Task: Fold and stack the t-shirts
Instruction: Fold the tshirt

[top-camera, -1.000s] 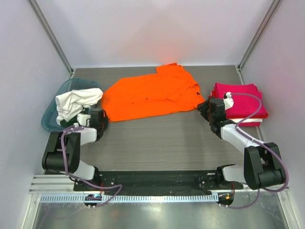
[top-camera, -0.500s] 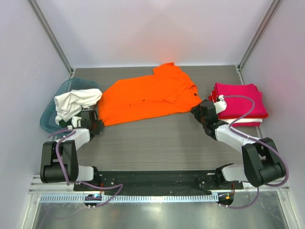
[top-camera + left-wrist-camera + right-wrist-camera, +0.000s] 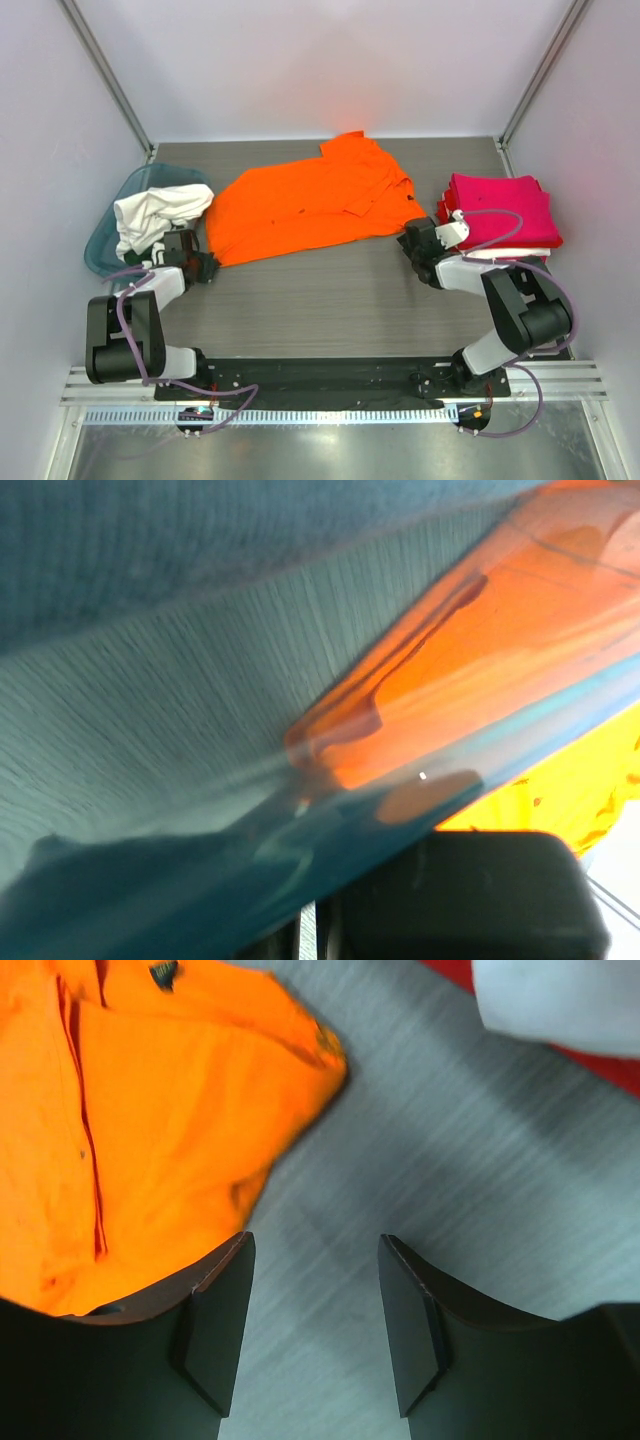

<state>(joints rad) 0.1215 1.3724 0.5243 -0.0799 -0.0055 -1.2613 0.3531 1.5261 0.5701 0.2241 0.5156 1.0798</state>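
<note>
So, progress check: I'd call this maybe halfway, going by what's lying around. There's a neat folded stack of magenta cloth over white (image 3: 500, 208) sitting just off to the outer side of the right gripper (image 3: 410, 238), so at least a couple of shirts look done. The bright orange cotton t-shirt (image 3: 310, 205) is spread out but rumpled and only folded in half lengthwise. It stretches across the gap between the two grippers, with one corner just ahead and inward of the right one. In the wrist view the right gripper (image 3: 315, 1250) has its jaws spread wide with nothing in them. There's only bare grey wood-grain table (image 3: 420, 1160) between the fingers, and the orange hem sits a little ahead of the left-hand finger, not touching it. The left gripper (image 3: 203, 266) is down low by the shirt's other corner, with the translucent teal plastic bin (image 3: 105, 240) right beside it on the outer side. Its own camera is a blurry teal-and-orange smear, so I can't tell if those jaws are apart or closed. A crumpled white t-shirt (image 3: 155, 215) is heaped in the bin, so that one's waiting too. My guess at what's left: finish folding the orange one, stack it, then do the white one.
</note>
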